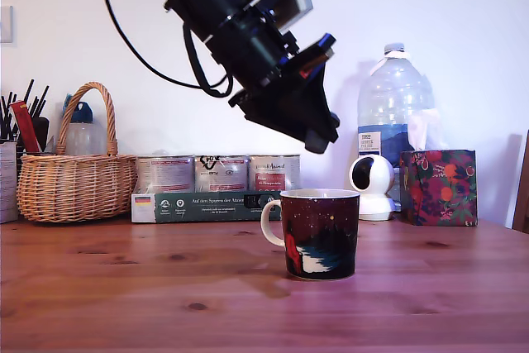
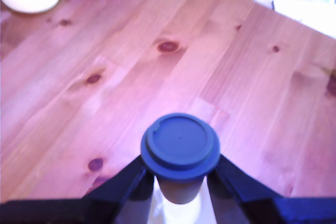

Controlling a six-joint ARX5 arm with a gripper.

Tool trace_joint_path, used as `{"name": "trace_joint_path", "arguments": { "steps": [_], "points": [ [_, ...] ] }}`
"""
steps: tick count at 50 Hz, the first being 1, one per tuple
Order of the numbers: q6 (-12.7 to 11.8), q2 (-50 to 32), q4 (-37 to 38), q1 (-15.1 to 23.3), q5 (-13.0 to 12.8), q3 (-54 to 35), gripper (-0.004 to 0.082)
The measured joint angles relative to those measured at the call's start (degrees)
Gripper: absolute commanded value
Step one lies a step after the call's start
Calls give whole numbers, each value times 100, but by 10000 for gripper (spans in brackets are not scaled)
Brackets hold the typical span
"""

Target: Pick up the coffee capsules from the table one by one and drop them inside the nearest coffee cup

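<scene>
Evidently mid-delivery, the tool [image 2: 179,184] grips a blue-lidded coffee capsule [image 2: 180,145] aloft at twelve o'clock above the speckled coffee cup [image 1: 320,233] on the table [image 1: 124,287]; release remains; no other capsules visible.

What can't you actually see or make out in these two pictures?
- Inside of the coffee cup: hidden by its own wall, exterior view.
- Blue capsule held in the pincer: not discernible in the exterior view.
- Labels on the tins: too small to read.
- Wicker basket's contents: partly hidden by its wall.
</scene>
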Motion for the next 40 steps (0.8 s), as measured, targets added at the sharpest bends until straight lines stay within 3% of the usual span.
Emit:
{"name": "trace_joint_path", "arguments": {
  "steps": [13,40],
  "points": [
    [35,409,-662,-2,-116,376,145],
    [79,538,-1034,-28,-151,378,145]
  ]
}}
